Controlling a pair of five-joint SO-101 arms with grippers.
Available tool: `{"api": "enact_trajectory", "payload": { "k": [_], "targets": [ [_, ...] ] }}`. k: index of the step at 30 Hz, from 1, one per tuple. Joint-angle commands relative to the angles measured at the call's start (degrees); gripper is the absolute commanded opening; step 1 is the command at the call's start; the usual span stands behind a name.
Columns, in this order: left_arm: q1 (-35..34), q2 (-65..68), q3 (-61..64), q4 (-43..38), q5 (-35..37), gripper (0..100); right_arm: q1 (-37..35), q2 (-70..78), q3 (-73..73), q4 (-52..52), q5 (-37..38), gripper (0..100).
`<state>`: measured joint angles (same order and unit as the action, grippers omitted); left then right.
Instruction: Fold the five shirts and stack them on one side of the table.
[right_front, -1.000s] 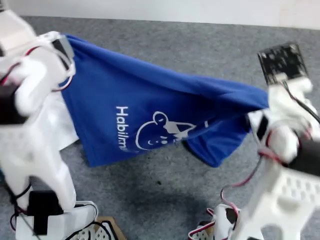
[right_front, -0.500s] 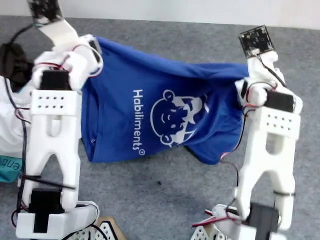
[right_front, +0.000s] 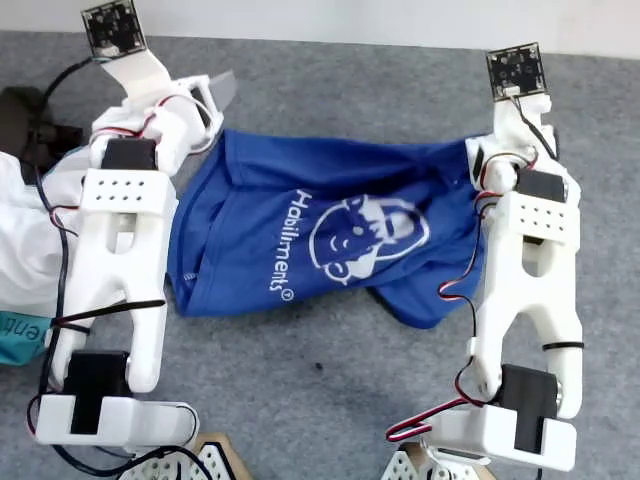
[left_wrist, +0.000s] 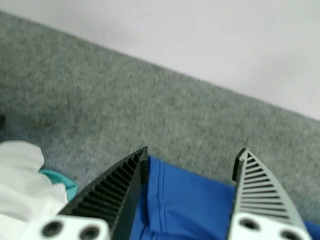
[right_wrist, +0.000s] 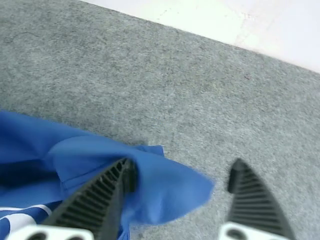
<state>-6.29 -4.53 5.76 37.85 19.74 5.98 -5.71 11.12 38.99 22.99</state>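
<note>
Grey felt (right_front: 330, 390) covers the table, and past its far edge, beyond both sets of jaws, runs a pale wall (right_front: 400, 20). A heap of white cloth (right_front: 25, 230) with a teal piece (right_front: 12, 335) lies on the outer side of the left arm (right_front: 115, 260), back from its jaws. A dark thing (right_front: 25, 105) sits on that same outer side, nearer the jaws; what it is cannot be told. A corner of cardboard (right_front: 215, 455) shows at the near edge, by that arm's base. The blue shirt (right_front: 300, 190) lies rumpled on the felt between the two arms, white print facing up, with one fold trailing back toward the right arm (right_front: 530, 270). Both arms lie partly over the shirt's side edges in the high view, hiding cloth there. The left gripper (left_wrist: 192, 155) has its jaws partly open. They hold nothing, and the shirt's hemmed edge lies in the gap behind the tips, close to the dark ribbed jaw. The right gripper (right_wrist: 182, 167) is also parted and grips nothing. A loose corner of the shirt bulges into the gap, up against the ribbed jaw and apart from the other. Red and black wires loop along both arms.
</note>
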Motion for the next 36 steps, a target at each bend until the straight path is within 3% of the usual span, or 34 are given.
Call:
{"api": "enact_trajectory", "payload": {
  "k": [1, 7, 12, 15, 21, 32, 36],
  "targets": [
    [-1.54, -0.48, -3.91, 4.13, 0.26, 26, 1.36, -1.80, -7.52, 7.96, 0.09, 31.2],
    [0.57, -9.27, -4.70, 19.08, 0.26, 25, -0.75, -13.05, -7.87, 25.36, 7.03, 28.0],
    [6.55, -20.18, 0.75, 26.99, 0.18, 25, -2.15, -28.18, 5.93, 25.36, 8.18, 27.3],
    [8.22, -23.34, 8.04, 25.67, 0.09, 25, -2.15, -34.68, 16.75, 21.05, 8.18, 27.3],
    [8.13, -21.58, 20.79, 12.40, -3.25, 25, -2.24, -31.78, 27.30, 15.52, 7.74, 27.3],
    [3.82, -11.47, 22.46, 24.26, -4.40, 25, -6.02, -20.88, 25.71, 31.43, 10.90, 27.3],
    [1.27, -9.45, 26.07, 24.00, -7.91, 25, -6.20, -20.53, 30.37, 28.62, 11.52, 27.3]
  ]
}}
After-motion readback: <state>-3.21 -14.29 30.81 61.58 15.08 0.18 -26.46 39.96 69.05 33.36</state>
